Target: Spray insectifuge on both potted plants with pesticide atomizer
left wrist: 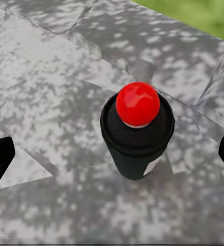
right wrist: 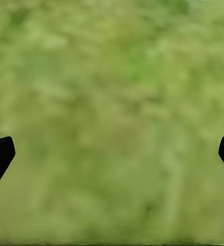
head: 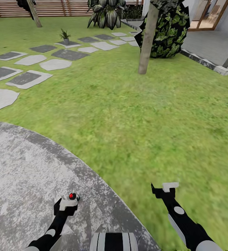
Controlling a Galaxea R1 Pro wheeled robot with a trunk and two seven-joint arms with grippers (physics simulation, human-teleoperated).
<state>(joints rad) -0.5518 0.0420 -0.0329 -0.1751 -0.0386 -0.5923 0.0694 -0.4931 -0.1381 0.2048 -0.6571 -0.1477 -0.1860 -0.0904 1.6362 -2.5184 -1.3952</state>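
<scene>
Left wrist view has the left gripper (left wrist: 112, 154) spread wide, fingertips well apart either side of the atomizer (left wrist: 137, 130), untouched, upright on the mottled grey patio (left wrist: 50, 77). Right gripper (right wrist: 112, 154), also open, hangs over lawn (right wrist: 112, 92). Head view adds a potted plant (head: 64, 36) far off among stepping stones (head: 54, 64), a trunk (head: 147, 38), and a fence (head: 58, 7).

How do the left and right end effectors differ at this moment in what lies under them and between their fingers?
The left end effector hangs over the grey paved patio; the right end effector hangs over the lawn. A dark bottle with a red top stands between the left one's fingertips, untouched; nothing but grass lies between the right one's. Both are open with fingers spread wide.
</scene>
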